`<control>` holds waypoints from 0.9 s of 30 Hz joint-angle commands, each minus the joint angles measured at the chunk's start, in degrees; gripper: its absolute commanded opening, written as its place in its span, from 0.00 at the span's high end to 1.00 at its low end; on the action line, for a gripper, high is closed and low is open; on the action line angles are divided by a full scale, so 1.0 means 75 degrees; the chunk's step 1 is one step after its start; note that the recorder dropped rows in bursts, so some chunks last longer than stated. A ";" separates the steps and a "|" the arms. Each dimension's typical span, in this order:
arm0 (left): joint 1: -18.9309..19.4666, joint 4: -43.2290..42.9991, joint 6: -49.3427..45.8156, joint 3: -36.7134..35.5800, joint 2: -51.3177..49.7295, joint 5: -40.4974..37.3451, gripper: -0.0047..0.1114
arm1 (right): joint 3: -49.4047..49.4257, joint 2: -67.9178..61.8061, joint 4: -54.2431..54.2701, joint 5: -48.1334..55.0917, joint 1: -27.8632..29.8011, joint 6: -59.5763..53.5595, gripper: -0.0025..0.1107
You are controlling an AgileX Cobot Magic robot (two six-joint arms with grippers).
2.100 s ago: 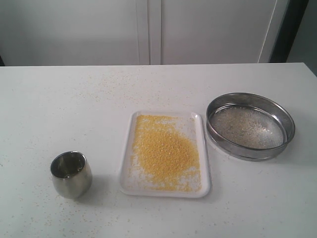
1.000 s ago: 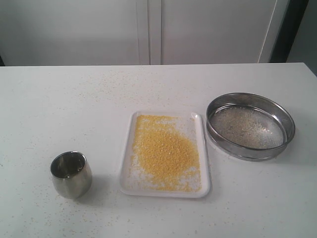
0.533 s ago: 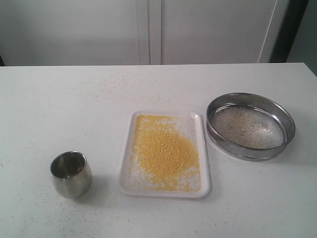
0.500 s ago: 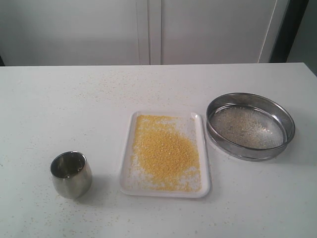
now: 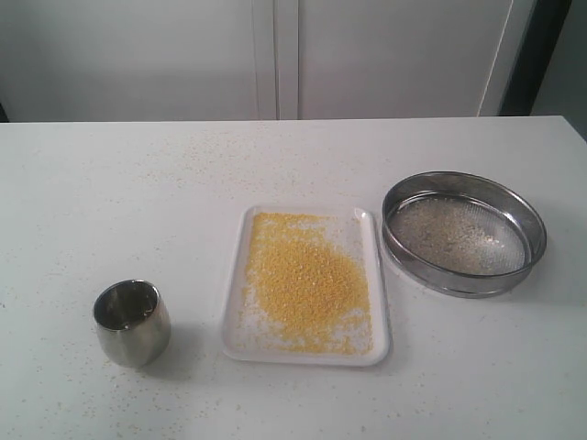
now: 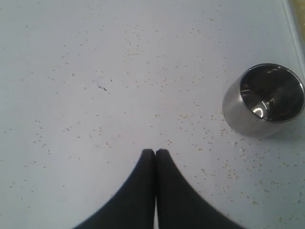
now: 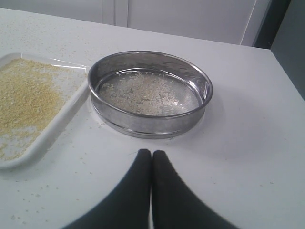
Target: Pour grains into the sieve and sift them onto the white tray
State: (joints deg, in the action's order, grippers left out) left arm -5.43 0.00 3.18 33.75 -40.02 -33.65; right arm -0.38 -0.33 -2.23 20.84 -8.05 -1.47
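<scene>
The white tray point(image 5: 235, 323) lies in the middle of the table with a heap of yellow grains point(image 5: 305, 280) spread over it. To its right stands the steel sieve point(image 5: 463, 232), its mesh holding only a thin layer of pale whitish bits point(image 7: 143, 93). In the right wrist view the sieve point(image 7: 150, 91) sits just beyond my right gripper point(image 7: 151, 153), which is shut and holds nothing; the tray's edge point(image 7: 52, 125) lies beside it. My left gripper point(image 6: 155, 152) is shut and empty over bare table. Neither gripper shows in the exterior view.
A small rounded steel cup point(image 5: 132, 322) stands upright at the front left, seemingly empty, and appears in the left wrist view as the cup point(image 6: 263, 99) off to one side of the fingers. Stray grains speckle the table point(image 5: 110, 183). A white wall stands behind.
</scene>
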 commanded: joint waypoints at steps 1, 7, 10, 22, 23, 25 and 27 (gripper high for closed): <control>0.0017 0.0191 -0.0285 0.0030 0.0086 -0.0050 0.96 | 0.0051 0.0044 -0.0044 -0.0108 -0.0029 0.0026 0.98; 0.0017 0.0330 -0.0663 0.0030 0.0086 -0.0050 0.96 | 0.0051 0.0044 -0.0044 -0.0108 -0.0029 0.0026 0.98; 0.0017 0.0330 -0.0663 0.0030 0.0086 -0.0050 0.96 | 0.0051 0.0044 -0.0044 -0.0108 -0.0029 0.0026 0.98; 0.0106 0.0323 -0.0599 0.0030 0.0280 -0.0099 0.96 | 0.0051 0.0044 -0.0044 -0.0108 -0.0029 0.0026 0.98; 0.0197 0.0345 -0.0582 0.0016 0.0348 -0.0120 0.96 | 0.0051 0.0044 -0.0044 -0.0108 -0.0029 0.0026 0.98; 0.0375 0.0386 -0.0538 -0.0010 0.0488 -0.0162 0.96 | 0.0051 0.0044 -0.0044 -0.0108 -0.0029 0.0026 0.98; 0.0525 0.0401 -0.0538 -0.0010 0.0697 -0.0242 0.96 | 0.0051 0.0044 -0.0044 -0.0108 -0.0029 0.0026 0.98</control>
State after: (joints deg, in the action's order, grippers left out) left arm -2.80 2.02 -1.42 33.75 -36.77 -33.94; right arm -0.38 -0.33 -2.23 20.84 -8.05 -1.47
